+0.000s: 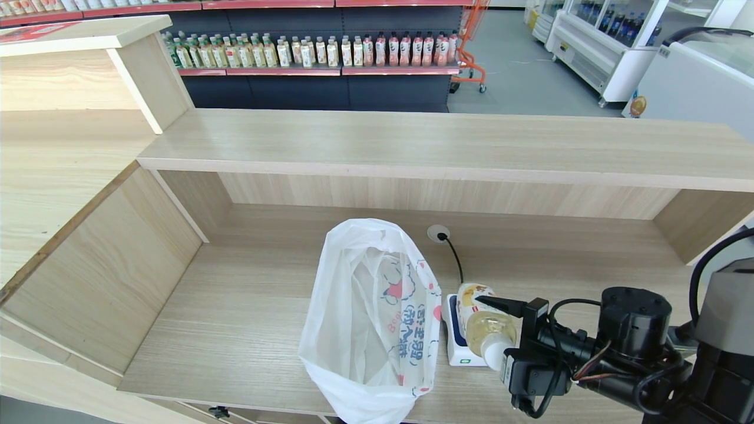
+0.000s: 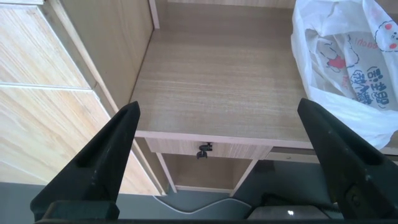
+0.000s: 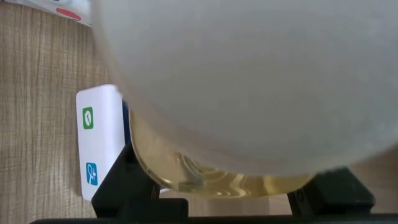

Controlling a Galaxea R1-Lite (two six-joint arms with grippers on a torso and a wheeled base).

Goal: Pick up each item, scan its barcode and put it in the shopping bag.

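Observation:
My right gripper (image 1: 493,324) is shut on a clear bottle of yellowish drink (image 1: 484,324) with a white cap, holding it on its side just over the white barcode scanner (image 1: 456,347) on the desk. In the right wrist view the bottle (image 3: 236,87) looms large between the black fingers (image 3: 134,180), with the scanner (image 3: 99,143) beneath it. The white shopping bag (image 1: 374,318) stands open just to the left of the scanner. My left gripper (image 2: 217,155) hangs open off the desk's front edge, with the shopping bag (image 2: 348,68) beyond it.
The scanner's black cable (image 1: 455,259) runs back to a grommet hole (image 1: 438,233) in the desk. The wooden checkout desk (image 1: 247,306) has a raised counter (image 1: 447,147) behind and a side wall (image 1: 100,271) on the left. Shelves of bottles (image 1: 312,52) stand beyond.

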